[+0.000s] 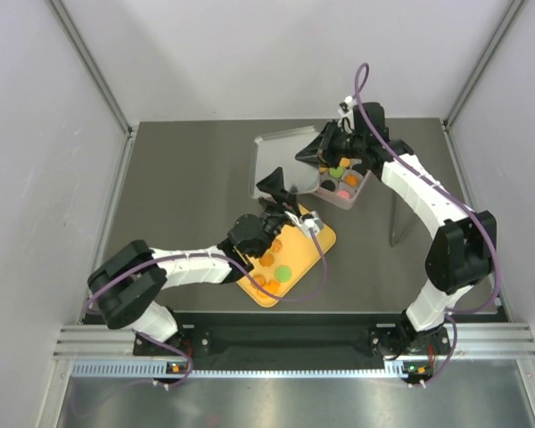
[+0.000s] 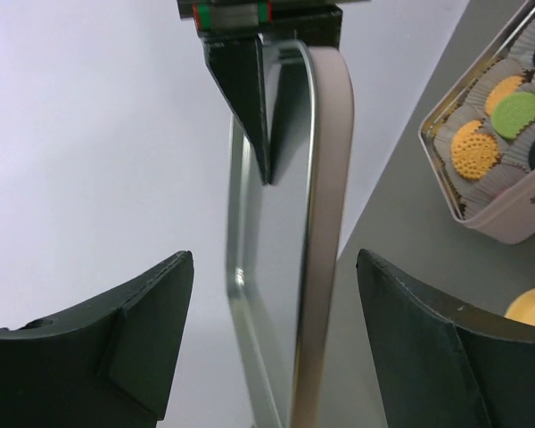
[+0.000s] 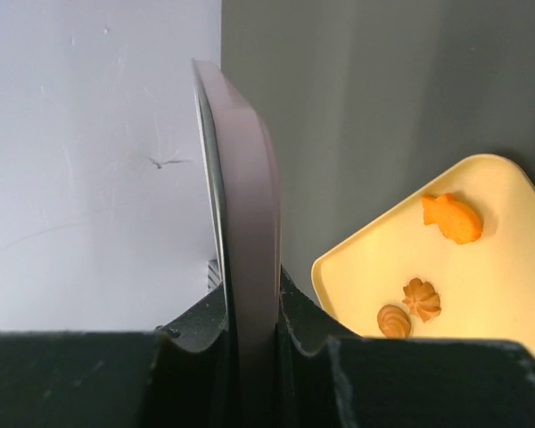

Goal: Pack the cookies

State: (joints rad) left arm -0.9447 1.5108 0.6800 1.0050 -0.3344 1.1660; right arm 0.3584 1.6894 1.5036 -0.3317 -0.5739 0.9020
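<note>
The left gripper is found open, its fingers set apart on either side of the lid, with no contact seen. Some cookies are noted on the orange tray nearby. The lid is clamped by the closed right gripper. Further cookies are seated in the compartments of the pink tin.

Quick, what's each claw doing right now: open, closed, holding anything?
Left claw: open, fingers on either side of the tin lid, not touching it.
Right claw: closed on the tin lid's edge, holding it up in the air.
</note>
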